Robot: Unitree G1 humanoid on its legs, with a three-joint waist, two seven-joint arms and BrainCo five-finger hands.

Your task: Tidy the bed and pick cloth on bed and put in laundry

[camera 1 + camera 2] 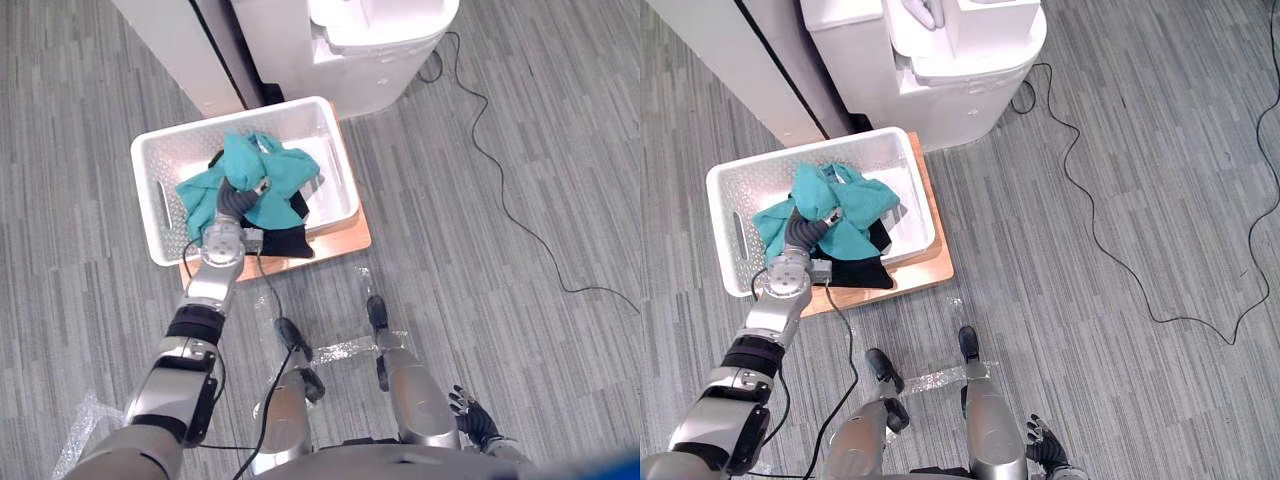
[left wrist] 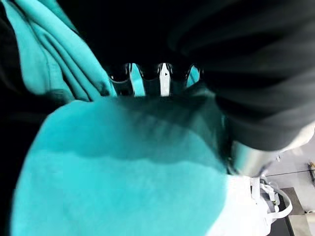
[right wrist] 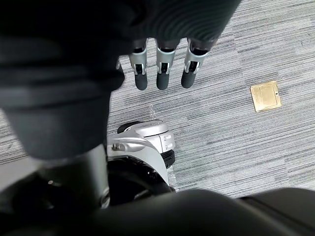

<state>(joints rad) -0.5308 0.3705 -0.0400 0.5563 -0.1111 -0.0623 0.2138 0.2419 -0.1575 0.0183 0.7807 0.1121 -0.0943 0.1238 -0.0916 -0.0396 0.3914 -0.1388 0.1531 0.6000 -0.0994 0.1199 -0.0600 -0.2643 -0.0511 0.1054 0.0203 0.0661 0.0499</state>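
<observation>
Left wrist view: left hand [image 2: 256, 93] is pushed into the teal cloth [image 2: 123, 177], which bunches all round it; can't tell whether it grips.
Left hand, eye views: reaches far-left over the near rim into the white laundry basket [image 1: 230, 118]; the cloth rises in a peak just beyond the hand.
Teal cloth place: inside the basket, spread across its middle from the left wall toward the right side.
Black cloth [image 1: 287, 241]: under the teal one, at the near side of the basket, one edge hanging over the near rim.
Basket base: sits on a wooden board [image 1: 348, 238] that sticks out on the near and right sides.
Far: white machine [image 1: 375, 55] just beyond the basket.
Right hand [image 3: 162, 69]: low at near right, well away from the basket, fingers straight and relaxed, holding nothing, over grey carpet [image 3: 236, 147].
Floor plate [image 3: 266, 96]: brass square in the carpet, near the right hand.
</observation>
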